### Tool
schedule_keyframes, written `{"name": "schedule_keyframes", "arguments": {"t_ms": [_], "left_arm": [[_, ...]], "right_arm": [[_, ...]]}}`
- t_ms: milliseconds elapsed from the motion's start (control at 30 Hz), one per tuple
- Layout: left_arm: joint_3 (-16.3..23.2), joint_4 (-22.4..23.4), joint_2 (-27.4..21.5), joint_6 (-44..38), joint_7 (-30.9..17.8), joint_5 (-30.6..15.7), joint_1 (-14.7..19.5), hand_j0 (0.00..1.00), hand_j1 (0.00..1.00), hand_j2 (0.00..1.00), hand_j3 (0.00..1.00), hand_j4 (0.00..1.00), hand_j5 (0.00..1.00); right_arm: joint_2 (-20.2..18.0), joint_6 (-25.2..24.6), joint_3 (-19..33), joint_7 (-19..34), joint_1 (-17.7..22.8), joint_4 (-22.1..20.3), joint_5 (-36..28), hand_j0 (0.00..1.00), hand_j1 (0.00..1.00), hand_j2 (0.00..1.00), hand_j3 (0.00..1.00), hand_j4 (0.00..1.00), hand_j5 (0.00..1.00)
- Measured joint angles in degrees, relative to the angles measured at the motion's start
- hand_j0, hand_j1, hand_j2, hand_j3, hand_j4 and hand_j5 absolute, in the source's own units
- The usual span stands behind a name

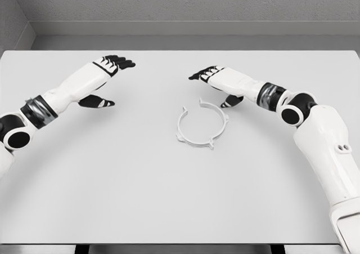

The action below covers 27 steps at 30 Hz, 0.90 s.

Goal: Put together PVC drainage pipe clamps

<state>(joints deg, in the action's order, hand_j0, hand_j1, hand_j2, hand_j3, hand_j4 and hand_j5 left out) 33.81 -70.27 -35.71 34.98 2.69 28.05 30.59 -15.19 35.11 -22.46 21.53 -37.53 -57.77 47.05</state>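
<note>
Two white arms reach over a pale grey desk (112,197), and between them, slightly right of the desk's middle, lies the pipe clamp (201,127), a thin white ring flat on the surface with a gap toward the far edge and small tabs on its rim. The right robot hand (216,79) hovers just beyond the clamp's far side, fingers spread and relaxed, holding nothing; the clamp lies toward the near edge from it. The left robot hand (109,76) sits well apart toward the left edge, also spread and empty. Judging by this, the right robot hand is the nearer one for a grasp. Behind the desk's far edge runs a plain grey wall (185,3).
</note>
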Motion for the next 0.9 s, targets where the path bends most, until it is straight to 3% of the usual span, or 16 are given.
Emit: {"name": "schedule_keyframes", "arguments": {"t_ms": [467, 900], "left_arm": [[0.15, 0.56, 0.19, 0.00, 0.00, 0.08, 0.26, 1.00, 1.00, 1.00, 1.00, 1.00, 1.00], [0.42, 1.21, 0.25, 0.00, 0.00, 0.06, 0.88, 1.00, 1.00, 1.00, 1.00, 1.00, 1.00]], "right_arm": [[-0.02, -0.04, -1.00, -0.03, 0.18, -0.23, -0.04, 1.00, 1.00, 1.00, 1.00, 1.00, 1.00], [-0.07, -0.06, -1.11, 1.11, 0.79, -4.22, -0.27, 1.00, 1.00, 1.00, 1.00, 1.00, 1.00]]}}
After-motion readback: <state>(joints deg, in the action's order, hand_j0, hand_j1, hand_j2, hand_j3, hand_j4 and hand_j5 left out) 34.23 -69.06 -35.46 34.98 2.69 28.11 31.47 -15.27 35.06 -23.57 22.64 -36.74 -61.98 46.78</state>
